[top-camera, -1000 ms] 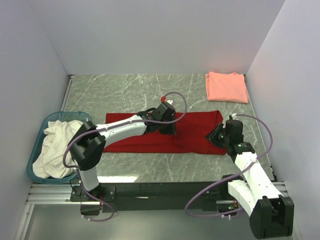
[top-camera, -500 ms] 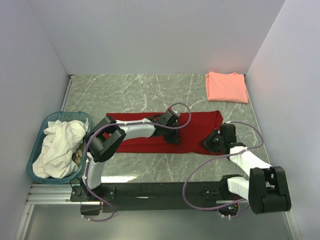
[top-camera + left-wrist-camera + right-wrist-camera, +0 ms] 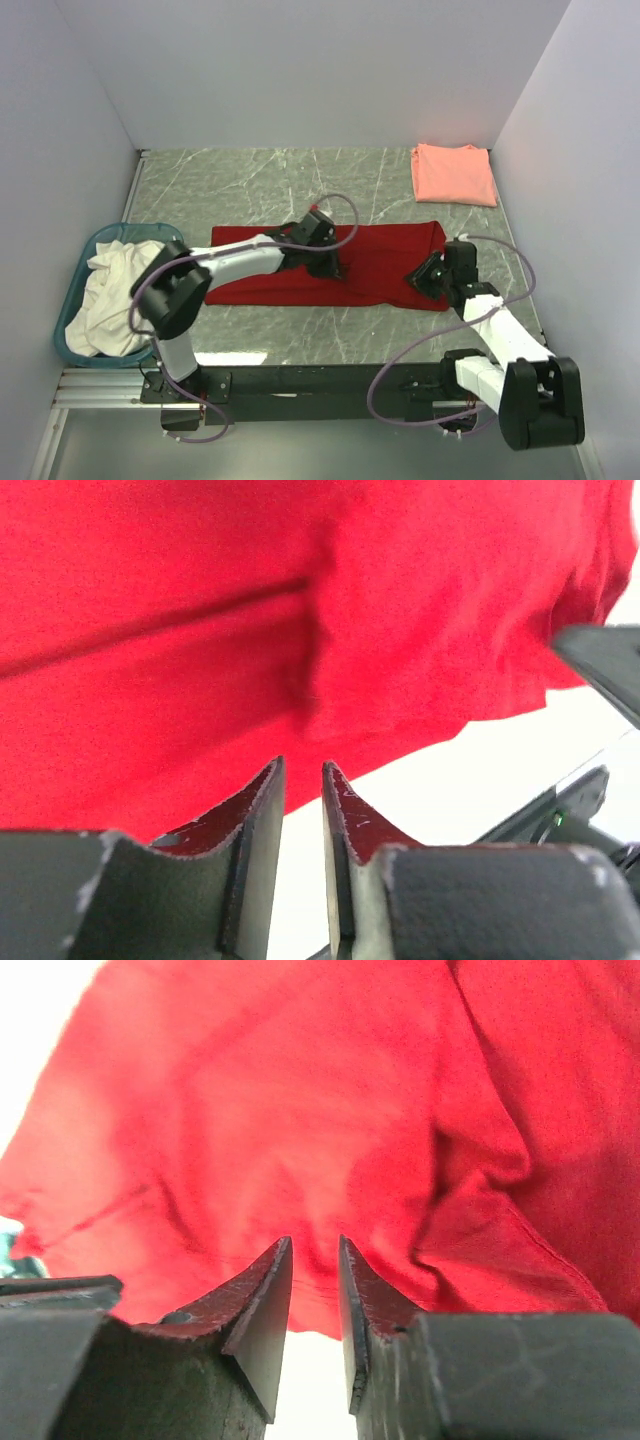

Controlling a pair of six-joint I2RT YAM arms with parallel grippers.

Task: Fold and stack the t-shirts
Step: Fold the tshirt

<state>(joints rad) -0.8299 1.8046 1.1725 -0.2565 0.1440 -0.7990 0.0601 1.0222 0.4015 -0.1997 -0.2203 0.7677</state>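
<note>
The deep red t-shirt [image 3: 260,272] lies as a long folded strip across the middle of the table, and it fills the left wrist view [image 3: 300,610] and the right wrist view [image 3: 330,1110]. My left gripper [image 3: 333,270] hovers over the strip around its middle. In its own view the left gripper [image 3: 302,767] is open by a narrow gap with bare table showing between the fingers. My right gripper [image 3: 417,275] is at the strip's right end, and close up this gripper [image 3: 315,1242] is narrowly open and empty. The salmon-pink t-shirt [image 3: 454,174] lies folded at the back right corner.
A teal basket [image 3: 72,268] holding white cloth [image 3: 115,295] sits at the left edge of the table. White walls close in the marble table [image 3: 250,180] on three sides. The right arm's cable [image 3: 520,280] loops near the right wall.
My left gripper dipped toward the red strip's near edge, then came back slightly to the left. The right gripper shifted a little at the strip's right end. The shirts lie as before.
</note>
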